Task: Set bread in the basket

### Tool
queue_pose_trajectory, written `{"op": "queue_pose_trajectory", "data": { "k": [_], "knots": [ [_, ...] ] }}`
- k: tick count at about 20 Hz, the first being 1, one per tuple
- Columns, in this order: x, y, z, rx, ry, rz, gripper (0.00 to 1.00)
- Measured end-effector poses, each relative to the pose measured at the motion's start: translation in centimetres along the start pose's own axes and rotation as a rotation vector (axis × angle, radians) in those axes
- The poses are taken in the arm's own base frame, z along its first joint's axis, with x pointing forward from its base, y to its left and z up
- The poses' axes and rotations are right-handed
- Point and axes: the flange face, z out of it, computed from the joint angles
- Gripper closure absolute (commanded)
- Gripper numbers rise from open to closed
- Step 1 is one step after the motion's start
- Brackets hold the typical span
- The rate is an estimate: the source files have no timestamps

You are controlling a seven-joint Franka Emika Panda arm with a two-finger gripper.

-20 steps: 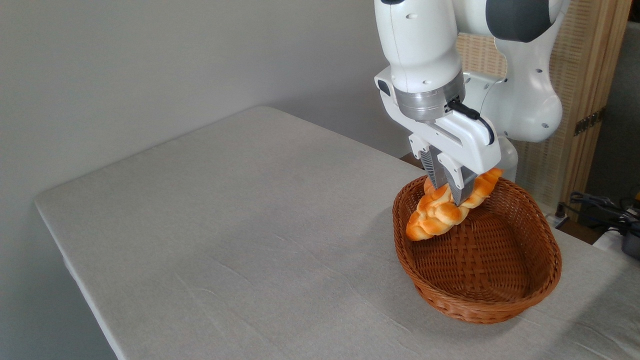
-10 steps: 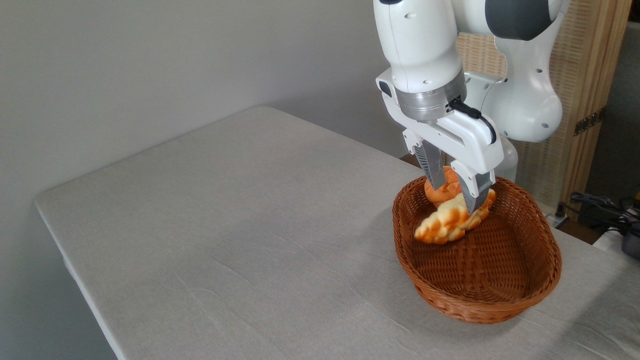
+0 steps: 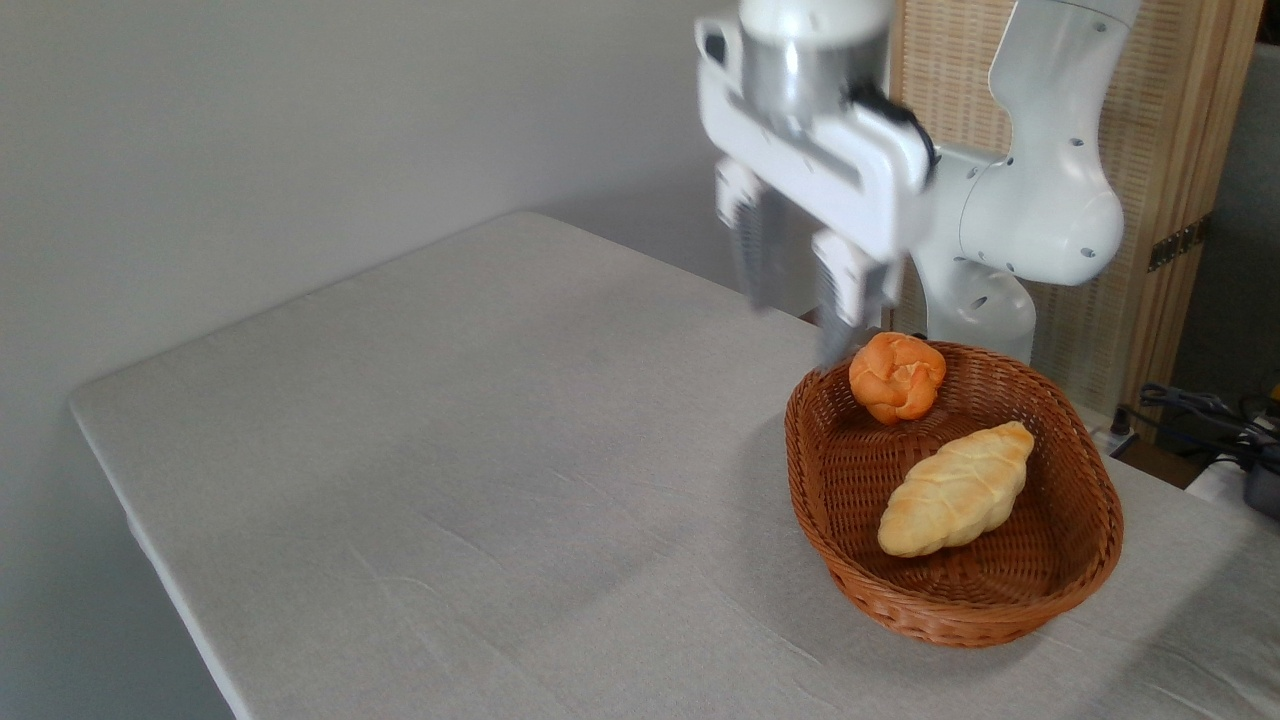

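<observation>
1. Lying pale side up, the bread (image 3: 957, 502) rests inside the basket (image 3: 1085, 565), near a small round bun (image 3: 897, 376).
2. Above the basket's far left rim, the blurred gripper (image 3: 797, 327) hangs with jaws spread, empty.

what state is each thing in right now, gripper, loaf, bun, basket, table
gripper: open, empty, raised above the basket's far left rim, blurred
bread: lying in the basket, pale side up, free of the gripper
round bun: resting in the basket's far end, apart from the bread
basket: upright on the table, holding both
table: covered in grey cloth
</observation>
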Motion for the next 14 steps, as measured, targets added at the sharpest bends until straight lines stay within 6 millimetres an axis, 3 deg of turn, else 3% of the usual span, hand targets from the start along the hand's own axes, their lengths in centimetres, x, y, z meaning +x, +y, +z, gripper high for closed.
{"op": "queue_pose_trajectory", "data": {
  "k": [2, 4, 7, 10, 12, 14],
  "knots": [
    [3.1, -1.2, -3.1, 0.036, 0.051, -0.035, 0.0],
    [7.3, -2.4, -4.3, 0.06, 0.042, -0.076, 0.0],
    [14.1, -4.2, -3.4, 0.083, 0.015, -0.102, 0.0],
    [18.8, -5.7, -1.0, 0.103, 0.019, -0.135, 0.0],
    [20.5, -5.7, 0.2, 0.109, 0.002, -0.136, 0.0],
    [20.8, -5.7, 0.4, 0.113, -0.006, -0.134, 0.0]
  ]
}}
